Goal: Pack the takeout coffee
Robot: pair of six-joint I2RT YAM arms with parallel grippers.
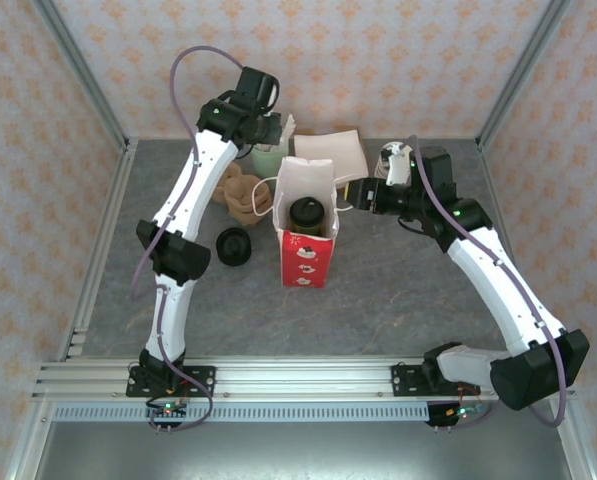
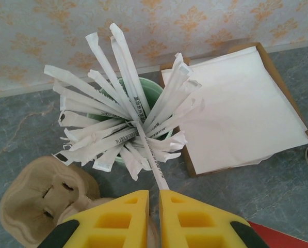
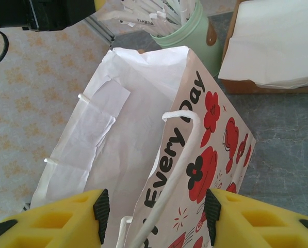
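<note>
From above, a loose round black lid (image 1: 235,246) lies on the grey worktop (image 1: 398,290), left of the red-and-white paper bag (image 1: 306,262). The bag stands upright and open. The takeout coffee (image 1: 306,215) sits upright inside it, black lid up, against the white lining.

The right tool (image 3: 155,206) is at the bag's right side. Its own camera adds what the overhead one cannot. The yellow fingers stand wide apart, both outside the bag. The printed wall, with "Every Day" and red flowers, and a white cord handle (image 3: 172,175) show in the view between them, not pinched.

Behind the bag and to its left sit moulded pulp cup carriers (image 2: 35,201). Beyond them is the pale mint cup (image 3: 192,33), stuffed with paper-wrapped straws. The left tool (image 2: 154,199) hangs over that cup. Its wrist camera shows the fingers drawn narrow, with one wrapped straw (image 2: 152,160) running down into the slit between them. Right of the cup, white napkins (image 2: 236,108) lie in a cardboard tray (image 2: 277,72) by the patterned back wall.
</note>
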